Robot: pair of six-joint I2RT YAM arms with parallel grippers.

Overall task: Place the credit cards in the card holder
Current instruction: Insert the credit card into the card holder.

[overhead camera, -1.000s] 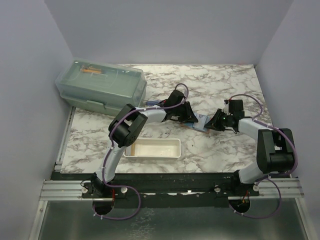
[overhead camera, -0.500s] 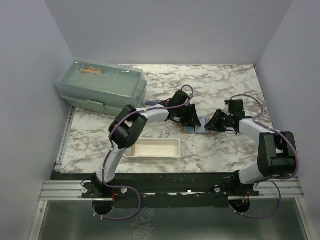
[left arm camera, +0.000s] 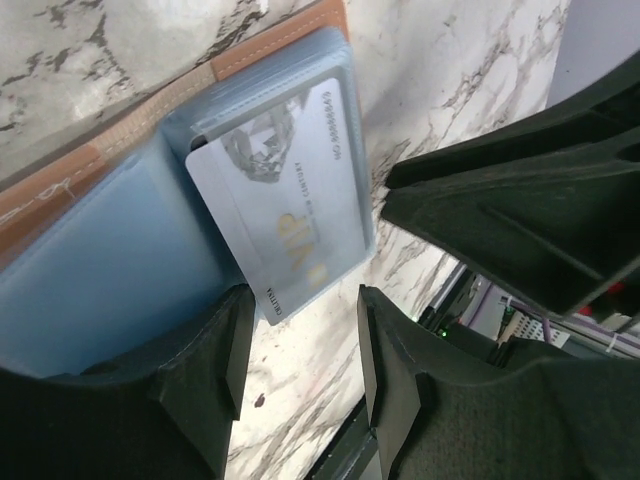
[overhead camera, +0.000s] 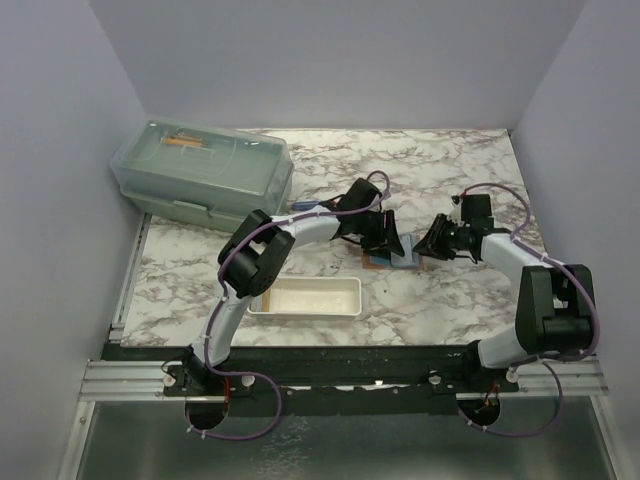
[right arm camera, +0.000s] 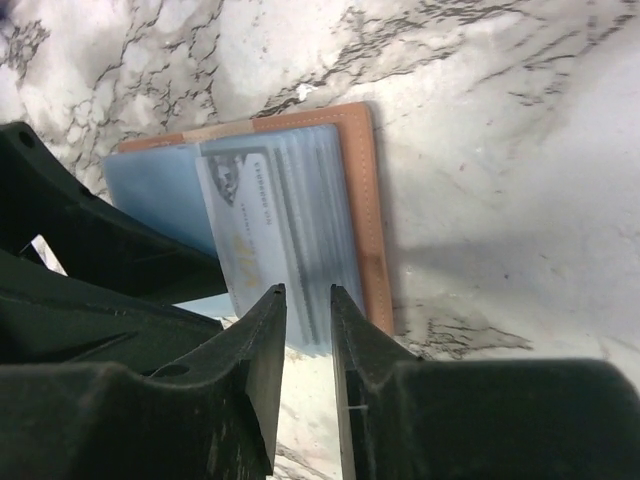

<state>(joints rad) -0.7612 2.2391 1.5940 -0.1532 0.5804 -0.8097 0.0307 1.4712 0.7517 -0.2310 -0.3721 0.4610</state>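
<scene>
Plainly, credit card lies on card holder — open.

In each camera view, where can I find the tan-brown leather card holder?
Top external: tan-brown leather card holder near the picture's centre, slightly right.
Left wrist: upper left, lying open.
Right wrist: centre.
Shared landmark: its blue plastic sleeves.

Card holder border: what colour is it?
The card holder border is tan-brown leather with pale stitching; the right wrist view shows it best.
</scene>
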